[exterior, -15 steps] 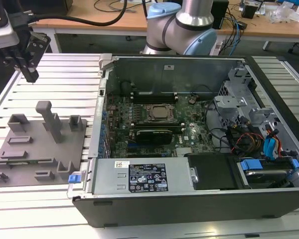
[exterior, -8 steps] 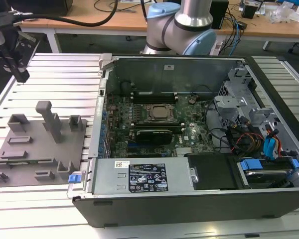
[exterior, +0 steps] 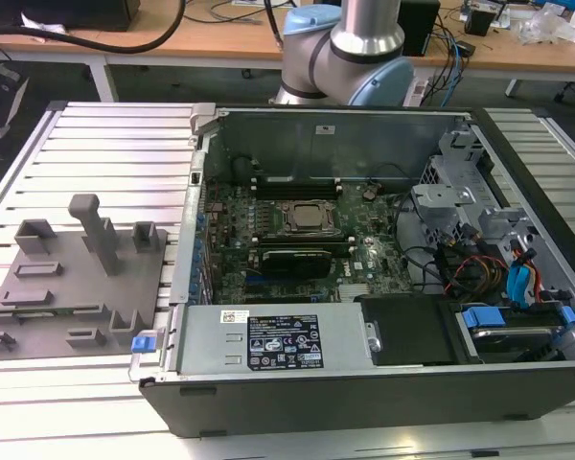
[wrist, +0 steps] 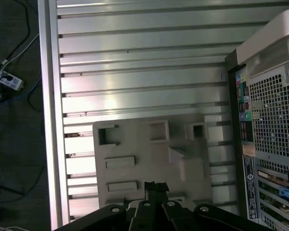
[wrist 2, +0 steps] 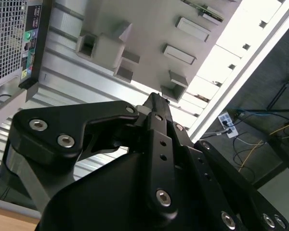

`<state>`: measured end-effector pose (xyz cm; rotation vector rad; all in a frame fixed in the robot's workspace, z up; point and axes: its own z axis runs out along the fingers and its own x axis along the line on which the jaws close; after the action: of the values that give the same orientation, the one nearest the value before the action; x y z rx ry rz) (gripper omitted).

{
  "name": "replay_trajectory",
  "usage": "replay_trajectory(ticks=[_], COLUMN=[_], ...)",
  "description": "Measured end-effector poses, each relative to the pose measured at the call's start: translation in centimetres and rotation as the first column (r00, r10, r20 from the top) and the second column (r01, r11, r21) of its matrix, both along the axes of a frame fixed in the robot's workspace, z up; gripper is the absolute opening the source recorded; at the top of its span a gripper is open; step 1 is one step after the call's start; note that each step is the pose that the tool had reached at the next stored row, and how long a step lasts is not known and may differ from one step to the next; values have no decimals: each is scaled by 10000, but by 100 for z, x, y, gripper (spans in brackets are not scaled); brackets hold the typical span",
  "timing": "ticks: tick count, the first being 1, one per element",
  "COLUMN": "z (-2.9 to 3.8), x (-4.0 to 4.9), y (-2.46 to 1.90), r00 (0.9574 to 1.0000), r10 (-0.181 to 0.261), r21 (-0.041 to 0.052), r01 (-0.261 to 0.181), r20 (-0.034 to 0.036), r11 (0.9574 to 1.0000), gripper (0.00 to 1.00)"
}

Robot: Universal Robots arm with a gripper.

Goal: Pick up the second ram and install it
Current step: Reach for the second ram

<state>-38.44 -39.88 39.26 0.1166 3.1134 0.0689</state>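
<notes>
Pincer [wrist: 156, 186] narrow, closed up, nothing in it, over gray fixture [wrist: 135, 144] on counter [wrist: 135, 72]. Second ram [wrist 2: 204, 10] likely thin green strip at fixture's far edge, ahead of pincer, long axis along that edge.

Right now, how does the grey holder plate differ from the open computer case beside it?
The grey holder plate is low and flat; the computer case is a deep black box, far larger. The plate has pockets and a post; the case holds a green board. Both lie on the ribbed table.
</notes>
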Motion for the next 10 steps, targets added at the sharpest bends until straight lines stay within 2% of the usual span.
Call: replay_trajectory(ticks=[2,10], z=[0,-2], x=[-108,-315], y=[0,0], r00=[10000,10000], r10=[0,0], r21=[0,0], r01=[0,0], r20=[0,1], r11=[10000,10000], gripper=[11,11])
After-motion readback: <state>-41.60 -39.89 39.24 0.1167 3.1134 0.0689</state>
